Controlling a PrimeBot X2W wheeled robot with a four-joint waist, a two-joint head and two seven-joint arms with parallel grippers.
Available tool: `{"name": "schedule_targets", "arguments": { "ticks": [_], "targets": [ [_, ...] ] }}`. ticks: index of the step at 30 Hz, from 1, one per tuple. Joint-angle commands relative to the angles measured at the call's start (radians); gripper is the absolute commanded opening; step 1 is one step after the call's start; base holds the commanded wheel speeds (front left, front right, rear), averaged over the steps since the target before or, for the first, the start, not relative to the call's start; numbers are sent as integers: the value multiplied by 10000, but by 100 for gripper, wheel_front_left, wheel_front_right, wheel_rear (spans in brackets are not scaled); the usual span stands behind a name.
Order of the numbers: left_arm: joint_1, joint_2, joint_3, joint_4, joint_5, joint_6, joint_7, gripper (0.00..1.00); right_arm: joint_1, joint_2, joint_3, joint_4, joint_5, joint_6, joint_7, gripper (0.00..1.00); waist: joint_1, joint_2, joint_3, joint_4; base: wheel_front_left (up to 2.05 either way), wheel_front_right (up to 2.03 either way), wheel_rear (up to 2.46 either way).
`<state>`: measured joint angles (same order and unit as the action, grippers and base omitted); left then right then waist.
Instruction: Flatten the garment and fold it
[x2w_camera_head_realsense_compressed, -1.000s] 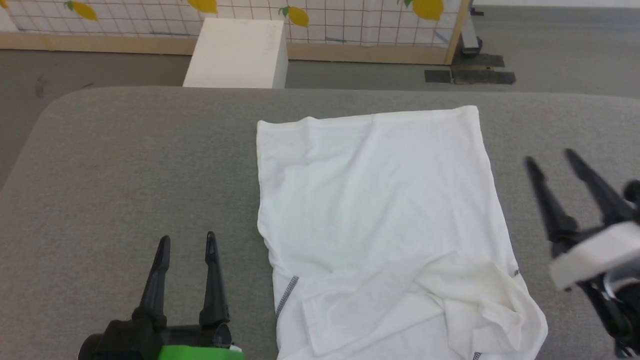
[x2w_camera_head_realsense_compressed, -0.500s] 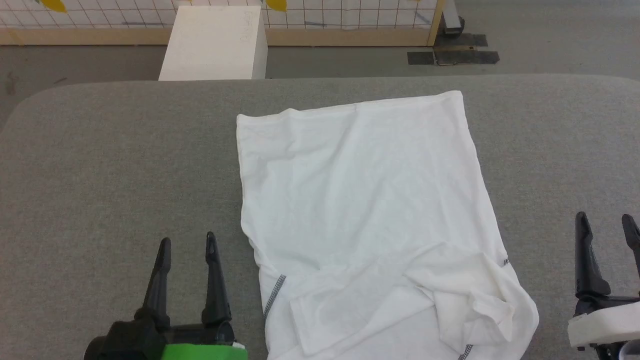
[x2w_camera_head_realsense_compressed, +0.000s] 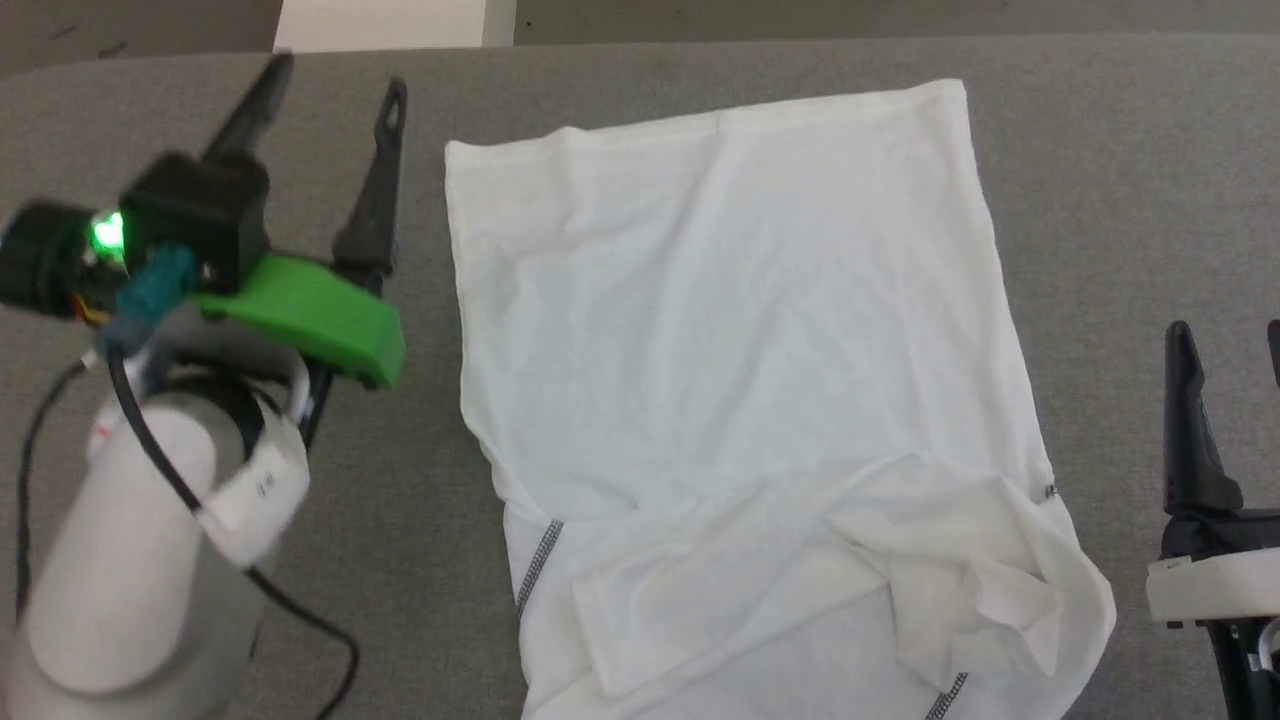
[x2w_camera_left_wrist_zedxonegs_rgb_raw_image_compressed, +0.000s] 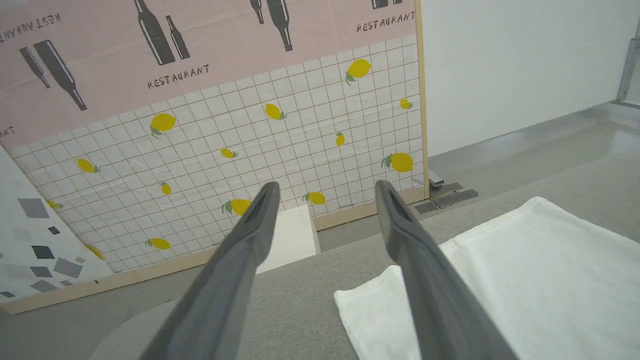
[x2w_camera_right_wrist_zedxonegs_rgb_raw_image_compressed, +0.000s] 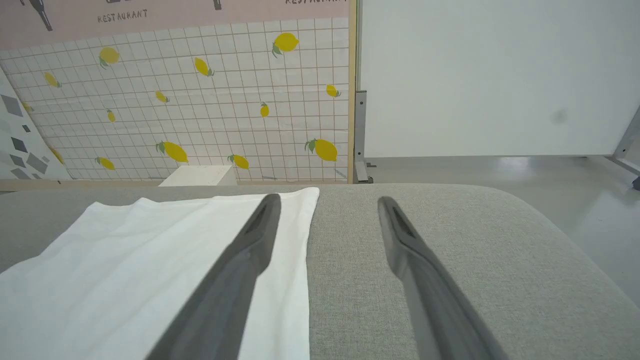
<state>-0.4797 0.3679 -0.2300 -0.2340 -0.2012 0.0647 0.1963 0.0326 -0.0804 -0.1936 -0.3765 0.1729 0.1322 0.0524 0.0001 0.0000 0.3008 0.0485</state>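
I am holding left jaws spread by the shirt's (x2w_camera_head_realsense_compressed: 720, 300) far corner, right jaws spread near its rumpled end, ready for flattening.

Looking along my right gripper (x2w_camera_right_wrist_zedxonegs_rgb_raw_image_compressed: 328, 200): jaws spread wide. The left-hand jaw runs across the right part of the white soft-fabric garment (x2w_camera_right_wrist_zedxonegs_rgb_raw_image_compressed: 125, 280), and the other sits over bare grey cloth-covered tabletop (x2w_camera_right_wrist_zedxonegs_rgb_raw_image_compressed: 475, 260). Neither touches. The garment's far hem lies flat, close to the tabletop's far edge. Behind that edge I see a white rigid box (x2w_camera_right_wrist_zedxonegs_rgb_raw_image_compressed: 197, 176), a lemon-print grid screen (x2w_camera_right_wrist_zedxonegs_rgb_raw_image_compressed: 200, 100) and a plain white wall panel (x2w_camera_right_wrist_zedxonegs_rgb_raw_image_compressed: 475, 75).
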Motion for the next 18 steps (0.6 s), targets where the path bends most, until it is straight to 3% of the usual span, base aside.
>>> {"name": "schedule_targets", "arguments": {
  "ticks": [1,6,11,18],
  "targets": [
    [-664,72,29,245,13,-129,384,100,-206,-42,33,-68,114,-15,-4,100,-1,0,969,-38,0,0,0],
    [-2786,112,141,1467,-481,-525,1877,100,-553,-194,133,52,350,-15,-129,100,-1,0,1722,-224,0,0,0],
    [-3774,258,283,2572,-1140,-770,3447,100,-835,-338,254,214,531,-15,-255,100,-1,0,2340,-500,0,0,0],
    [-4221,506,358,3159,-1380,-615,4900,100,-1239,-600,399,331,706,-15,-330,100,-1,0,3227,-906,0,0,0]
  ]
}}
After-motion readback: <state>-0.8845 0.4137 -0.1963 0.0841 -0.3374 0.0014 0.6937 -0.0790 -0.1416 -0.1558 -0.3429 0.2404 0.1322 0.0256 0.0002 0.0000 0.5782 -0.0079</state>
